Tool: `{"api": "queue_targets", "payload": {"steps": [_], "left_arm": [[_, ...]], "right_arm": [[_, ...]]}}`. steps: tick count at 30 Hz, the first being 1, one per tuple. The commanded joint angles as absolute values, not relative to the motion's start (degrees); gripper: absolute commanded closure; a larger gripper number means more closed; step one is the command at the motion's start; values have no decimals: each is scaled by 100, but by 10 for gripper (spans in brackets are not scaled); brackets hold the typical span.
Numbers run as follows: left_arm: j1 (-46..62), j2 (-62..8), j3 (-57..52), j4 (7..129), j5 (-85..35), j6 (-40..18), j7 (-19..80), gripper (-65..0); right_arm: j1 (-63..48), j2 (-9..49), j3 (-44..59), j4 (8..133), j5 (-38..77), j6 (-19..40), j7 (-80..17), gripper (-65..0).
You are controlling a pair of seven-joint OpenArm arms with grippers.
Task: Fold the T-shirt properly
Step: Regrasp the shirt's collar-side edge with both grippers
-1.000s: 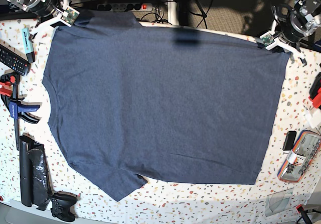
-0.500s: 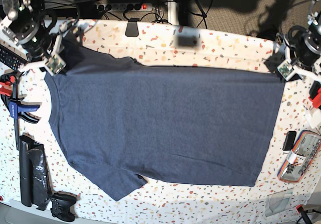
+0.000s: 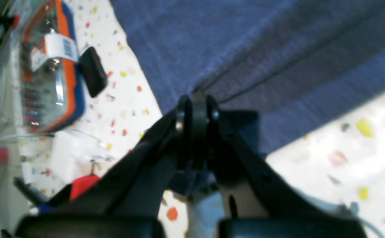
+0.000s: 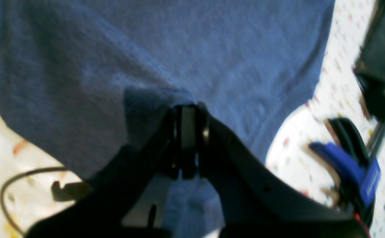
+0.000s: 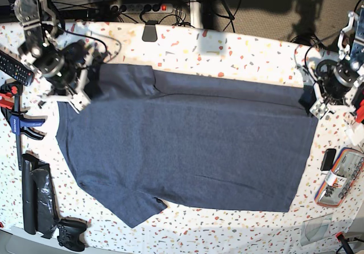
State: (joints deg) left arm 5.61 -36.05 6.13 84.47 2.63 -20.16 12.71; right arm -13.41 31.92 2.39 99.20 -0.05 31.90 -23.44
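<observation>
The navy-blue T-shirt point(image 5: 187, 146) lies spread on the speckled table, plain side up, with its far edge folded toward the front. My left gripper point(image 5: 311, 105) is shut on the shirt's far hem corner at the right; the left wrist view shows the pinched fabric point(image 3: 245, 49) at its closed tips point(image 3: 195, 99). My right gripper point(image 5: 85, 97) is shut on the shoulder and sleeve at the left; the right wrist view shows the cloth point(image 4: 179, 49) bunched at its closed tips point(image 4: 187, 110). No lettering shows on the shirt.
A blue and red clamp point(image 5: 20, 123), a black bar point(image 5: 37, 194), a game controller point(image 5: 72, 234) and a remote point(image 5: 12, 66) lie along the left. An orange-rimmed clear box point(image 5: 340, 177) and a small black block point(image 5: 328, 159) sit at the right.
Both grippers have drawn the shirt's far edge toward the table's front, laying it over the body. More bare table shows behind the shirt now.
</observation>
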Motion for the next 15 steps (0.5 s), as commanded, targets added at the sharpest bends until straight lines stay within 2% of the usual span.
{"api": "queue_targets", "payload": {"steps": [1, 9, 15], "left_arm": [[375, -3660, 550, 8399, 252, -2008, 1188, 0], [-196, -3415, 567, 7728, 252, -2263, 1186, 0], [-224, -3400, 572, 7653, 298, -2276, 1017, 0]], "right_arm": [[-1184, 3284, 202, 9937, -27, 3124, -2261, 0], [-447, 3286, -19, 9299, -19, 3124, -2333, 0], [-224, 3286, -19, 9030, -1, 3129, -2298, 0]]}}
